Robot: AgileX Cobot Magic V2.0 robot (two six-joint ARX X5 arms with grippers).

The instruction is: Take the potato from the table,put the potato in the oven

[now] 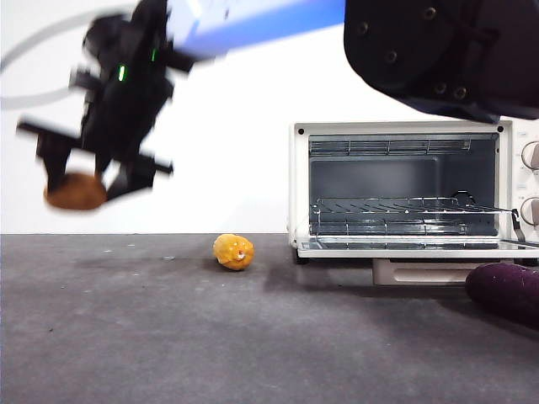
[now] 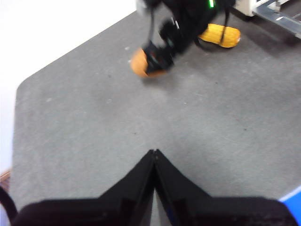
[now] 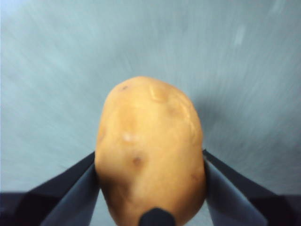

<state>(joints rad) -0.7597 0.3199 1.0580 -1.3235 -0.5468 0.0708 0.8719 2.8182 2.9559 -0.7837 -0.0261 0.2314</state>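
Gripping the potato [image 3: 150, 150] between its two jaws, the right gripper [image 1: 80, 181] is seen high above the table [image 1: 168, 337], at the far left in the front view and blurred. The potato is held clear of the surface. The oven [image 1: 404, 189] stands at the right with its door open and its rack bare. A yellow lump [image 1: 233, 252] lies between them. A purple vegetable [image 1: 505, 293] lies near right. The left gripper [image 2: 154, 162] is held with jaws closed together, empty.

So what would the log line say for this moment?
right gripper: shut on potato, lifted above table | left gripper: shut, waiting | oven: door open
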